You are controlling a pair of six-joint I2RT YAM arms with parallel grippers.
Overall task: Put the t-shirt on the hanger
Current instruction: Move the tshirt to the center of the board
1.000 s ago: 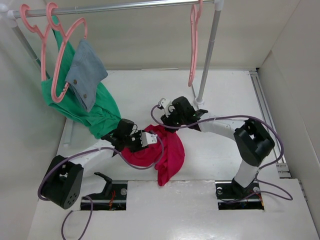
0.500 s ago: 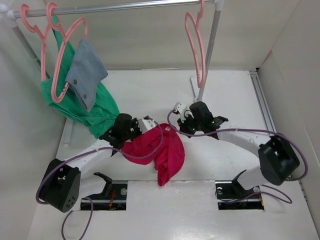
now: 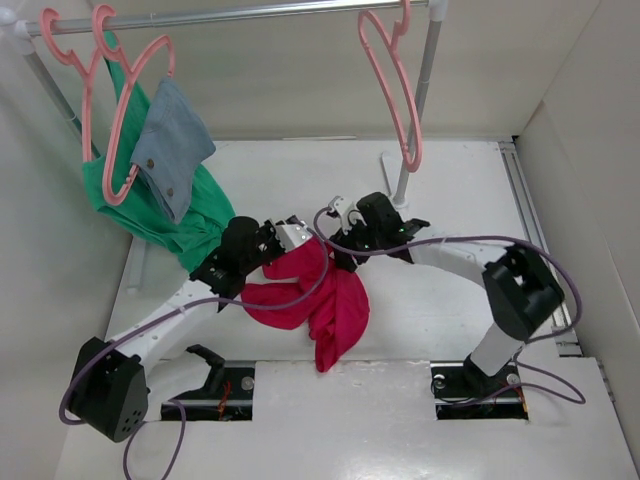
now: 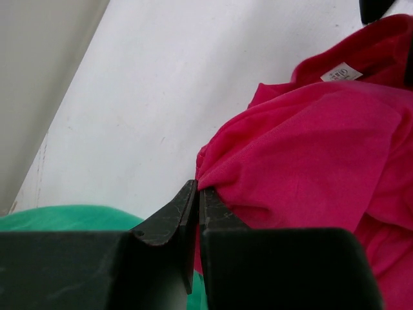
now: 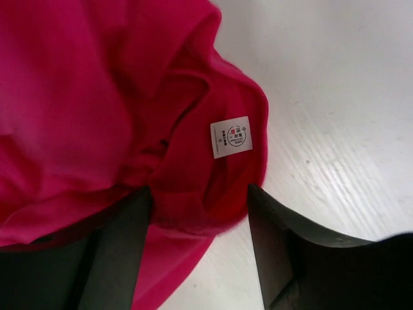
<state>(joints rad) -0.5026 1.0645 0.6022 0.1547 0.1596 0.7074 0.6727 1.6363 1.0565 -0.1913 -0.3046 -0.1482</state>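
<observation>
**Table** [image 3: 450, 190]: white; carries the garment and both arm bases.

**Rail** [image 3: 250, 14]: metal, runs across the far side. A green garment [image 3: 190, 225] and a grey-blue garment [image 3: 170, 140] hang at its left end on pink hangers of their own.

**T-shirt** [image 3: 335, 300]: crimson, crumpled on the table between the two arms. Not on the hanger.

**Hanger** [image 3: 395, 85]: salmon-pink and bare, hooked on the rail near its right end, well apart from the t-shirt.

**Left end effector** [image 4: 197, 190]: jaws closed, with a pinch of the t-shirt's edge caught at the tips.

**Right end effector** [image 5: 197, 194]: jaws apart, straddling the collar fold just below the label, not clamped on it.

**Neck label** [image 5: 231, 137]: small, white, facing up inside the collar.

**Step in hand (judged):** securing a two-point hold at the neck. The next move calls for the right jaws to close on the collar rim. Both arms should then lift the t-shirt and spread the neck opening toward the hanger.
</observation>
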